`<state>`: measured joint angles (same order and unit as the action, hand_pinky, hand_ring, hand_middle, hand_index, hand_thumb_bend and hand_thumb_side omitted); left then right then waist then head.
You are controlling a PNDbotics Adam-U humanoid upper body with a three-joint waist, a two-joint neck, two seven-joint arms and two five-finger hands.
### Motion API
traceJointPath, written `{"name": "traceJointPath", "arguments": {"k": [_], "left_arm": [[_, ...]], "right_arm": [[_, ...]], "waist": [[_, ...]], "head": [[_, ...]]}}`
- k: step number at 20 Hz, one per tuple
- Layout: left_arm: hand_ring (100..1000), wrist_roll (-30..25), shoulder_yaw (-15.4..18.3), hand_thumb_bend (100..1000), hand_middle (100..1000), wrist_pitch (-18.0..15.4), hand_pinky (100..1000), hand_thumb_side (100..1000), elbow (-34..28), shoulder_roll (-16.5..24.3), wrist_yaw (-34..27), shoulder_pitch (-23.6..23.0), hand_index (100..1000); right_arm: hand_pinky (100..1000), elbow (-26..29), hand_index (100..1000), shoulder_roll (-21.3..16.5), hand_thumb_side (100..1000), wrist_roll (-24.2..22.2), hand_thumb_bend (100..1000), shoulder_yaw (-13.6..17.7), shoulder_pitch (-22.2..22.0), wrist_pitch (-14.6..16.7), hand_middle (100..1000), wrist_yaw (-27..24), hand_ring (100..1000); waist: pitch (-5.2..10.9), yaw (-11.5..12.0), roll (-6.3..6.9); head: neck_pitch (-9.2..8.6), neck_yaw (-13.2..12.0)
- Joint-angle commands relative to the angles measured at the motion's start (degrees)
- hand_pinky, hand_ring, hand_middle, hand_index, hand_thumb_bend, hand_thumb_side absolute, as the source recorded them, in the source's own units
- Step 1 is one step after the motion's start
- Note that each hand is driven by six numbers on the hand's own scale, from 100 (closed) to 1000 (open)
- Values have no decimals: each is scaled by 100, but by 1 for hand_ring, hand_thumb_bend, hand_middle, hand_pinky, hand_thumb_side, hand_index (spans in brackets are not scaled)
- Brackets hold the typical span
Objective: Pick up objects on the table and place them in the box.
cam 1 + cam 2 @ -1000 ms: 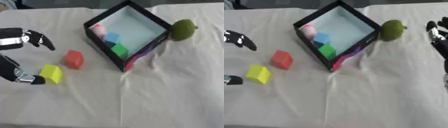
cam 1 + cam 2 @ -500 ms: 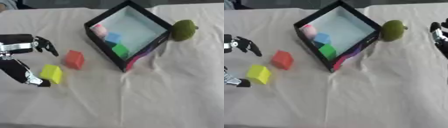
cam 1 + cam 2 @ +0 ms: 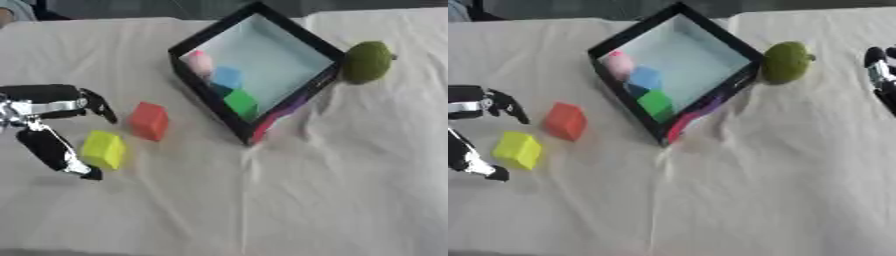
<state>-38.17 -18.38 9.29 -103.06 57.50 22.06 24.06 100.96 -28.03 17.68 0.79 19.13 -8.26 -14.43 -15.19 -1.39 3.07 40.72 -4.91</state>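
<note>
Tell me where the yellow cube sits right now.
The yellow cube lies on the table's left side, just beside the left hand, with the red cube to its upper right.

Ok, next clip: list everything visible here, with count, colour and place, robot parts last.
box: 1, black outside with pale blue inside, upper middle, turned cornerwise
ball and blocks in the box: 3, pink ball, blue and green blocks, along its left inner wall
red block: 1, on the cloth left of the box
yellow block: 1, lower left of the red block, beside the left hand
green round fruit: 1, against the box's right side
tablecloth: 1, white, wrinkled, covering the table
left hand: black and silver, left edge, fingers spread around the yellow block, not touching it
right hand: black, right edge, only partly visible
</note>
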Motion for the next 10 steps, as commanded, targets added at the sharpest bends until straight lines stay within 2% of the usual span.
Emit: {"name": "traceJointPath", "arguments": {"k": [1,10], "left_arm": [[872,11,11,665,798,-65,845,306,124,52,152,104,835],[876,41,3,698,807,-185,851,253,427,-44,587,140,840]], "right_arm": [[890,70,896,-93,422,-17,301,22,67,4,848,6,823],[890,58,896,-79,424,-36,296,2,66,-4,848,22,822]], "waist": [[131,-8,46],[121,-14,56]], "head": [[-78,-6],[-113,11]]}}
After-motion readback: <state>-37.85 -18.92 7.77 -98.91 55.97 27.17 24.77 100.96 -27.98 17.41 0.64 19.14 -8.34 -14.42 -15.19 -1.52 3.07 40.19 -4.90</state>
